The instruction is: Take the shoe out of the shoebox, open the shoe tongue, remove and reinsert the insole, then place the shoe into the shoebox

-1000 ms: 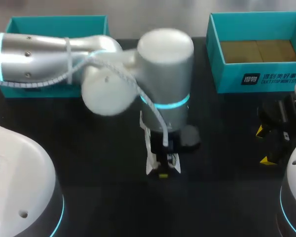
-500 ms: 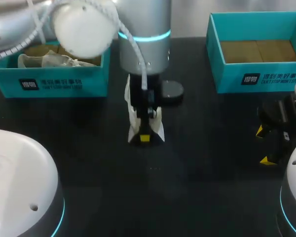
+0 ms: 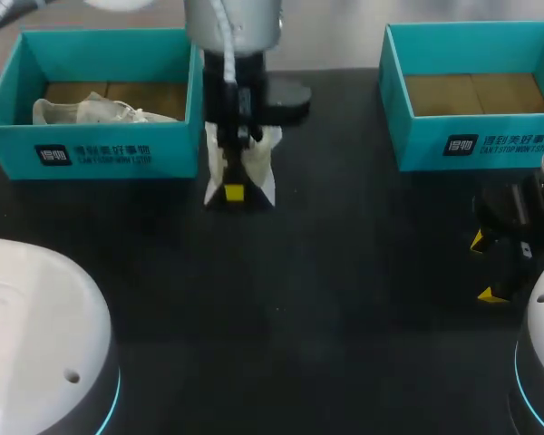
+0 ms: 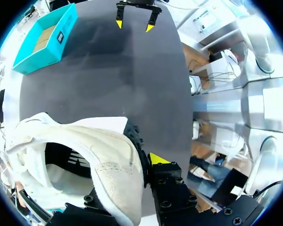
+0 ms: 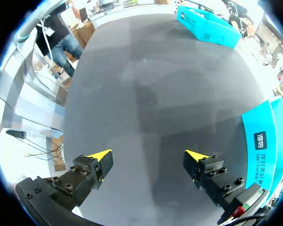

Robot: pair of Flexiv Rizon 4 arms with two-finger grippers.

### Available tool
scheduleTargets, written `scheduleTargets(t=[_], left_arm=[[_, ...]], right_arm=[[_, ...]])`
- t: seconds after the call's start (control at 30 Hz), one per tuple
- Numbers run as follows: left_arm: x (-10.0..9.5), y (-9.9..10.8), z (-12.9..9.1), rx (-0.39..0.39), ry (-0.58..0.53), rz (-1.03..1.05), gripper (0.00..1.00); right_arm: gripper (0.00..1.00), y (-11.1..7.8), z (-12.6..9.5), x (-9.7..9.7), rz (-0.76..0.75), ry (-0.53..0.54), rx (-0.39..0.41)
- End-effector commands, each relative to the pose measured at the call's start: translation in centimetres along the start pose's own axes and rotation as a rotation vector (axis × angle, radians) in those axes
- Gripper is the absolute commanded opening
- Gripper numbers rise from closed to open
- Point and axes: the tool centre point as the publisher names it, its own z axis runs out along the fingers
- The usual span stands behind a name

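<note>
My left gripper [image 3: 235, 192] hangs over the table just right of the left teal shoebox [image 3: 109, 156], shut on the collar of a white shoe [image 3: 251, 163]. In the left wrist view the shoe [image 4: 104, 162] fills the space at the gripper [image 4: 142, 165]; one yellow fingertip [image 4: 158, 159] shows outside the shoe's wall and the other is hidden inside. A dark insole shows inside the shoe's mouth. A second white shoe [image 3: 89, 111] lies in the left shoebox. My right gripper [image 3: 482, 266] stands open at the table's right edge, its fingers wide apart [image 5: 148, 155] over bare tabletop.
A right teal shoebox [image 3: 476, 145] stands at the back right with only a brown cardboard floor showing; it also lies beside my right gripper [image 5: 264, 146]. Dark tabletop [image 3: 344, 299] stretches between the two boxes and toward the front.
My left arm has carried the white shoe from the table's front middle back and leftward, up beside the left shoebox. The shoe in that box has come into view. The right arm has not moved.
</note>
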Motion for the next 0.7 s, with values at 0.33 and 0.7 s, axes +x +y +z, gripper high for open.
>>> scheduleTargets(t=[0.33,0.7], left_arm=[[-6.5,3.2,-7.3,-0.046,0.102,-0.008,0.00],[-9.0,5.1,-8.7,-0.047,0.114,-0.019,0.00]], right_arm=[[1.00,0.0,0.1,0.1,0.000,-0.003,0.001],[1.00,0.0,0.1,0.1,0.000,-0.003,0.001]])
